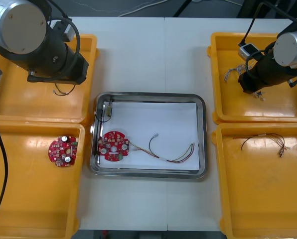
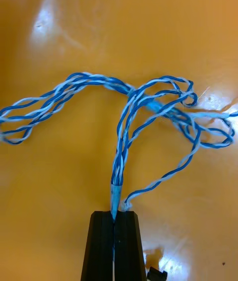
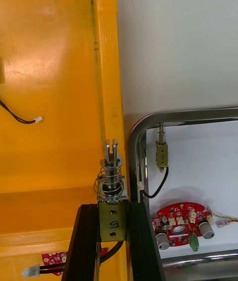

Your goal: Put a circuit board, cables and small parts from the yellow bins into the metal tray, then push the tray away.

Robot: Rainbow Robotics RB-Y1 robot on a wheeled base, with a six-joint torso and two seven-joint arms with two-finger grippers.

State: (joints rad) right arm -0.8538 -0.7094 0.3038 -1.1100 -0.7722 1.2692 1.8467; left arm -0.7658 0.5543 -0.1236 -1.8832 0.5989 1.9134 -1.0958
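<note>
My right gripper (image 2: 115,217) is shut on the end of a twisted blue and white cable (image 2: 148,105), which spreads over the floor of the far right yellow bin (image 1: 223,50). My left gripper (image 3: 111,214) is shut on a small metal part (image 3: 111,189) with a spring and a black lead. It hangs over the far left yellow bin (image 1: 19,102), close to the metal tray's corner (image 3: 144,124). The metal tray (image 1: 148,94) holds a round red circuit board (image 1: 113,146), a red and yellow cable (image 1: 173,154) and another small metal part (image 1: 107,107).
A second circuit board (image 1: 63,151) lies in the near left bin. In the far left bin rests a loose black cable (image 1: 64,91). The near right bin holds a thin dark cable (image 1: 268,141). Both arms hang over the far bins.
</note>
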